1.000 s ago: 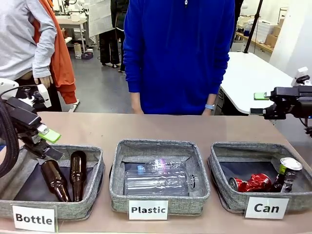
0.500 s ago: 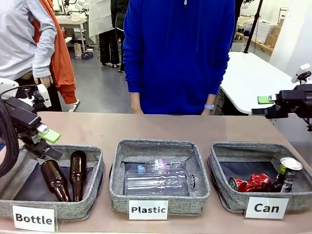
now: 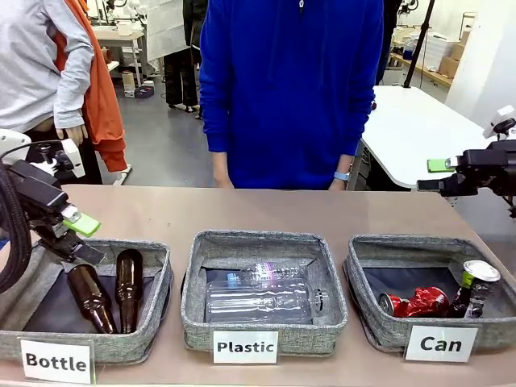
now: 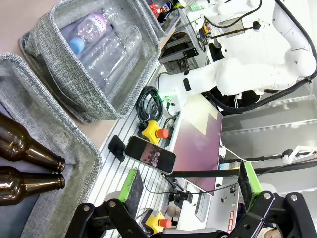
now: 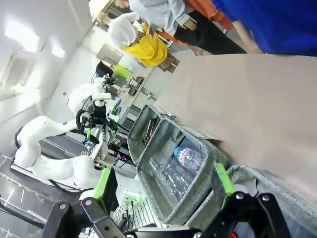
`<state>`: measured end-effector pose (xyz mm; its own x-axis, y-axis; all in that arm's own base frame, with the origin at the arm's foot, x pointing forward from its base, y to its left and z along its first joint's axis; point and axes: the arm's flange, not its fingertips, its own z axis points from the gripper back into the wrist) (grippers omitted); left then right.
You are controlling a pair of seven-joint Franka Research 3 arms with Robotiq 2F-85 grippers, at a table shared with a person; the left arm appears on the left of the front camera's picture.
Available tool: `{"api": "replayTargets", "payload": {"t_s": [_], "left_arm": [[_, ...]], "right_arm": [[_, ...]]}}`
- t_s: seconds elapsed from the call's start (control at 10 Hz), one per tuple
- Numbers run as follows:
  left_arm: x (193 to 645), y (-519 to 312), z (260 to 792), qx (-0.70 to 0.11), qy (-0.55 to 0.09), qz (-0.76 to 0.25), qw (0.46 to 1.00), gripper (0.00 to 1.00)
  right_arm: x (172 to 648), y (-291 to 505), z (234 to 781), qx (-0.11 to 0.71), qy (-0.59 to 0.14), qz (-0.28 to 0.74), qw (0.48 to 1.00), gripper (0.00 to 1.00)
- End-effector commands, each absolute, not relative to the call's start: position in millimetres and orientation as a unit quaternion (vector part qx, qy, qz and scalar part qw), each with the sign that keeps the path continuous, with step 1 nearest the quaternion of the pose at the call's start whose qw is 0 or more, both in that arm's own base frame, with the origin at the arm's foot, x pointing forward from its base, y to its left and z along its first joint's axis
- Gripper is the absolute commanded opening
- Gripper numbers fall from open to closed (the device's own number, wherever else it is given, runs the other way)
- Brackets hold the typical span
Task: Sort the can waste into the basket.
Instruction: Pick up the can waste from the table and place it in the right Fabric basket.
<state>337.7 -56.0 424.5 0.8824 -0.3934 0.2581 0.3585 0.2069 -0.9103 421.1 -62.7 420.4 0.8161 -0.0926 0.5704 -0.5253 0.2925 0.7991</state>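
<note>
Both cans, the red can [image 3: 419, 302] and the dark can [image 3: 474, 289], already lie in the Can basket [image 3: 385, 329] at the worktop's right front corner, so the sorting seems finished; the left gripper [image 3: 81, 239] and right gripper [image 3: 431, 175] stand spread and empty, needing only to retreat.

Two cans [image 3: 439, 300] inside "Can" basket [image 3: 379, 326]

floor: grey [image 3: 165, 145] | white table [image 3: 411, 121] right | far desk [image 3: 113, 36], possibly cluttered

Tan surface [image 3: 266, 214], bare across the far half. Along the near edge, three grey fabric baskets side by side: Bottle basket [image 3: 153, 310], Plastic basket [image 3: 262, 242], Can basket [image 3: 364, 302].
</note>
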Motion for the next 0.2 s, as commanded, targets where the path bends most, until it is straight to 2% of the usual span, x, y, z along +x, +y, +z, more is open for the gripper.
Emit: {"api": "replayTargets", "payload": {"t_s": [0.0,0.1], "left_arm": [[336.0,-53.5,426.7,-0.582,0.018,-0.246,0.775,1.00],[336.0,-53.5,426.7,-0.582,0.018,-0.246,0.775,1.00]], "right_arm": [[420.5,-64.1,421.3,0.578,-0.269,0.152,0.755,1.00],[420.5,-64.1,421.3,0.578,-0.269,0.152,0.755,1.00]]}}
